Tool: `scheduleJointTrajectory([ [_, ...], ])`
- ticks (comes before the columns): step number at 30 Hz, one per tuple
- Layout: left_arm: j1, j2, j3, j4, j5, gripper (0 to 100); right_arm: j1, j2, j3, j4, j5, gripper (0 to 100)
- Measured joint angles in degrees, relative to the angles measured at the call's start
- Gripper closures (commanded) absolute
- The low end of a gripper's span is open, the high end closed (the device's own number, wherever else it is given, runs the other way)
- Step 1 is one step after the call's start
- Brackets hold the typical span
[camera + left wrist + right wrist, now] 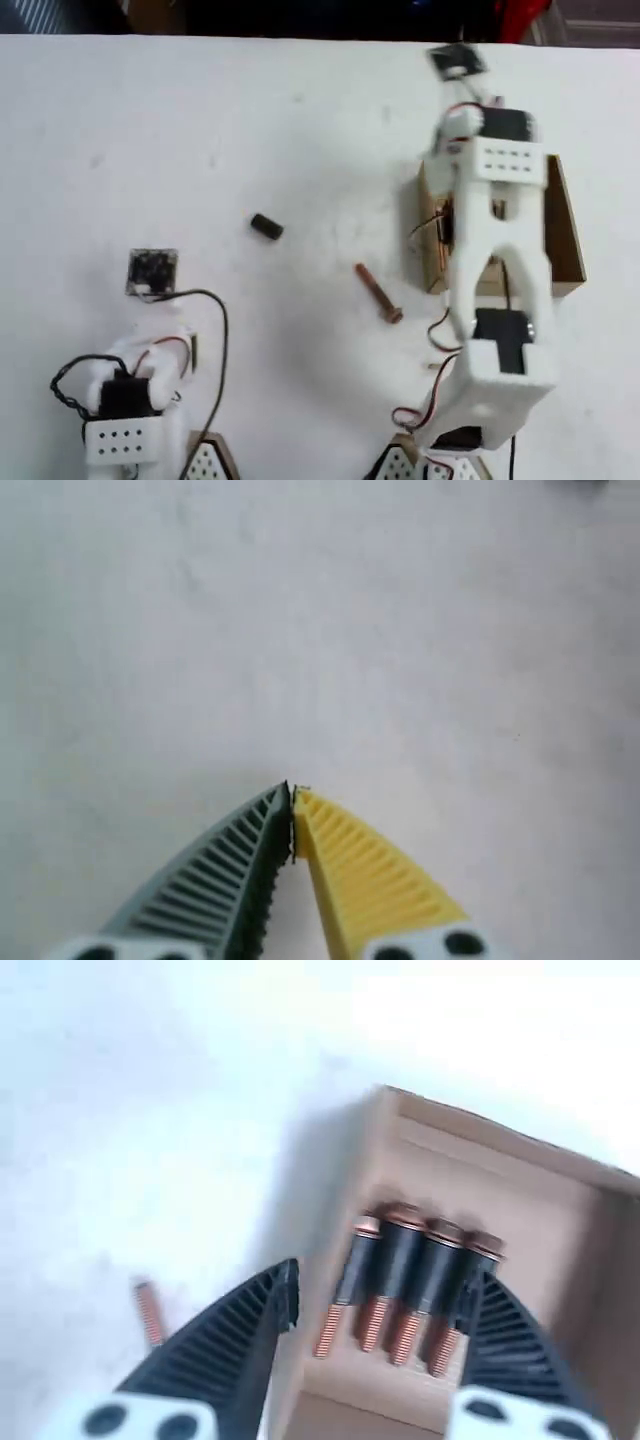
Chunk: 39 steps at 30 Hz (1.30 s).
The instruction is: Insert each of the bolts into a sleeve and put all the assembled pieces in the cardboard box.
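On the white tabletop (300, 120) the right arm (495, 230) is stretched out over the cardboard box (565, 230), which stands at the right side of the tabletop. In the right wrist view the right end effector (383, 1295) hangs above the box with its two black fingers (240, 1340) wide apart and nothing between them. Inside the cardboard box (500, 1190) lie four assembled pieces (400, 1260) side by side, touching each other. Each is a copper bolt pushed through a black sleeve, with the head at one end and the thread coming out at the other. One loose bolt (378, 292) lies flat on the tabletop just beside the box, at an angle, and the right wrist view also shows this bolt (148, 1312) outside the box wall. One empty black sleeve (266, 227) lies on the tabletop near the middle, apart from the bolt. The left arm (125, 400) is folded at the near left corner, well apart from these parts. The left end effector (291, 815) has its grey and yellow fingers pressed together at the tips, holding nothing, above bare tabletop.
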Motion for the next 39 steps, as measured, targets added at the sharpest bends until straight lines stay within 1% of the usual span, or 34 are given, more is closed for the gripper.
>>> scheduleJointTrajectory([
  [4, -2.6, 0.0, 0.0, 0.0, 0.0, 97, -8.0, -0.3, 0.0, 1.7, 0.0, 76.2],
  [11, -9.9, 0.0, 0.0, 0.0, 0.0, 97, -20.0, -0.3, 0.0, 1.7, 0.0, 76.2],
  [16, -11.1, 0.0, 0.0, 0.0, 0.0, 97, -28.0, -0.3, -0.2, 1.7, 0.1, 76.2],
  [19, -11.1, 0.0, 0.0, 0.0, 0.0, 97, -31.5, 2.0, -2.8, 1.7, 2.4, 76.2],
  [23, -11.1, 0.0, 0.0, 0.0, 0.0, 97, -32.7, 8.9, -10.1, 2.7, 3.2, 76.2],
  [29, -11.1, 0.0, 0.0, 0.0, 0.0, 97, -34.4, 21.9, -22.6, 7.3, 3.7, 76.2],
  [34, -11.1, 0.0, 0.0, 0.0, -4.3, 97, -35.0, 33.1, -32.8, 8.1, 3.7, 76.2],
  [39, -11.1, 0.0, 0.0, 0.0, -5.2, 97, -35.0, 42.0, -40.7, 9.9, 3.7, 76.2],
])
